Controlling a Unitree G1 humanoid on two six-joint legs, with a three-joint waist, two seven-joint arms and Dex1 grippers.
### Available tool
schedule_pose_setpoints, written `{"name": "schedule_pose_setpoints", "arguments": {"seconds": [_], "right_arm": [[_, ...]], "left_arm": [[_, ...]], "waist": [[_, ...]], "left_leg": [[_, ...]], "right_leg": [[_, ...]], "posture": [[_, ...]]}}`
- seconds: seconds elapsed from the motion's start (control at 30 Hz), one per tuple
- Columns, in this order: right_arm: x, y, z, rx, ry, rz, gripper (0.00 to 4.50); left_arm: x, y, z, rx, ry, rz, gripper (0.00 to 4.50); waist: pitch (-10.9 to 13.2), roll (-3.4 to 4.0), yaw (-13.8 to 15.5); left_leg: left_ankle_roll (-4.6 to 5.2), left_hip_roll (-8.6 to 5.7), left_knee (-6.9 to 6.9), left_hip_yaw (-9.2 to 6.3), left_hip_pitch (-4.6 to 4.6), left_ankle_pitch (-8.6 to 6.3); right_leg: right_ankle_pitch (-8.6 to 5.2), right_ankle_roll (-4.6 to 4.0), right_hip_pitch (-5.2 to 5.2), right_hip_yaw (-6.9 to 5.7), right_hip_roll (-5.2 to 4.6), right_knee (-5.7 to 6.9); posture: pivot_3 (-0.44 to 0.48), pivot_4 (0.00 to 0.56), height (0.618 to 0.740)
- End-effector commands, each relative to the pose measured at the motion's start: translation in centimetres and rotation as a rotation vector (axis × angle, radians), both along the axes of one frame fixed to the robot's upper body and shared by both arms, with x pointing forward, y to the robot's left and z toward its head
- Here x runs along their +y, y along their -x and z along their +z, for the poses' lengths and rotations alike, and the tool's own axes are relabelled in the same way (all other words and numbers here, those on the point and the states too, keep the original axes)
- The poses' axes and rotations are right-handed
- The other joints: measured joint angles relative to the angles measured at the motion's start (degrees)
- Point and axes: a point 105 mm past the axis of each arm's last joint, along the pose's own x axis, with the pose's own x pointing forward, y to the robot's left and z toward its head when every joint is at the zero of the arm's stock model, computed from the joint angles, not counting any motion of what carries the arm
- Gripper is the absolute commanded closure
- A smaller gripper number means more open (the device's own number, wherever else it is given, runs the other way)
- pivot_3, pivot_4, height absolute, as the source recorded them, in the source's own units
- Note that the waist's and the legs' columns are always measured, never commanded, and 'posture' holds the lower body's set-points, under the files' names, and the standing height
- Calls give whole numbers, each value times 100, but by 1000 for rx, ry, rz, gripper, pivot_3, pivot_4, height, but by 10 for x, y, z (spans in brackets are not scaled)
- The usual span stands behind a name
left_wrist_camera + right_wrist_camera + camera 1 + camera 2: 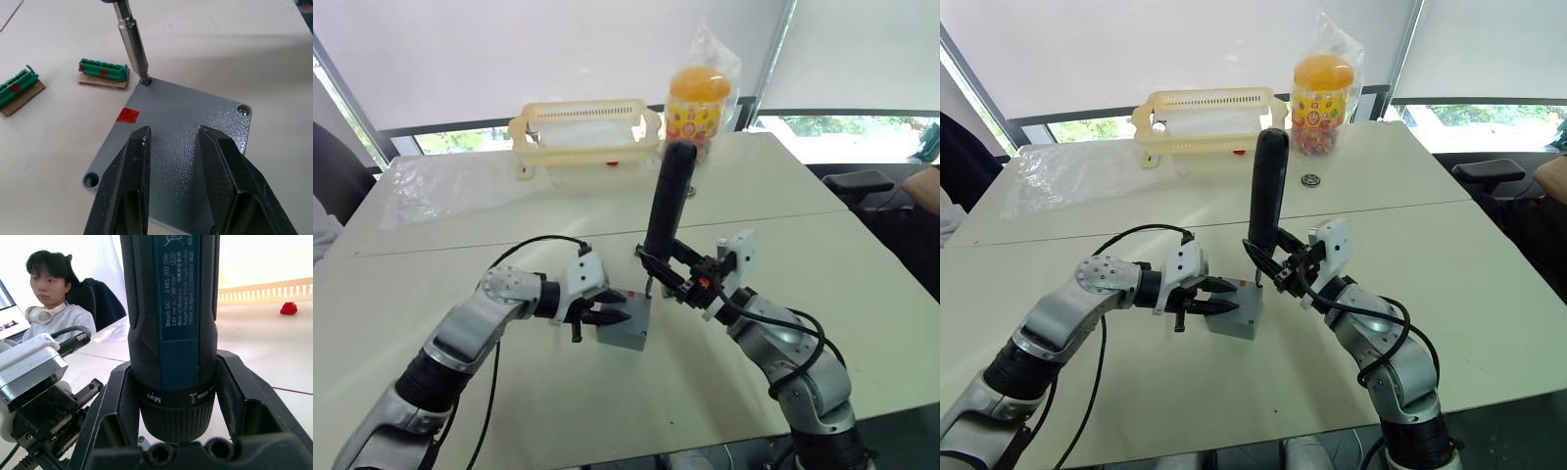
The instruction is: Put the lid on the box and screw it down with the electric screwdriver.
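Left wrist view: the electric screwdriver (131,41) bit sits in a corner hole of the lid (181,147), already seated on the box (628,325) mid-table.

Clenched round the tool's dark, smooth barrel, the right gripper (677,269) holds it upright; the left gripper (183,161) hovers over the lid, fingers apart, grasping nothing. A tilted bit could jump out of the screw head and skate across the pebbled grey plate, or nudge the unsteadied box sideways. Ribbed green pieces (103,73) lie just beside it.
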Motion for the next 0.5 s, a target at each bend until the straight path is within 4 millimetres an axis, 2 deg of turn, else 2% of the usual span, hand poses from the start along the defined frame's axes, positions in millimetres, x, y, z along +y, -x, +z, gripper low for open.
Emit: {"name": "schedule_pose_setpoints", "arguments": {"seconds": [0.03,0.17,0.5], "right_arm": [[2,7,29,-102,-59,15,2726],[3,9,35,-120,-58,15,2726],[0,10,25,-94,-33,9,2726]], "left_arm": [[7,2,-31,68,-76,30,3002],[21,5,-30,66,-76,30,3002],[21,6,-30,64,-74,22,3002]], "waist": [[0,0,-1],[0,0,-14],[-1,0,-16]], "left_leg": [[0,0,0,0,5,0],[1,0,-7,1,42,-1],[1,1,-13,1,48,-1]], "right_leg": [[0,0,6,0,0,0],[-3,-2,41,1,0,-5],[-4,-1,45,1,1,-5]], "posture": [[0,150,740],[0,150,740],[0,150,740]]}}
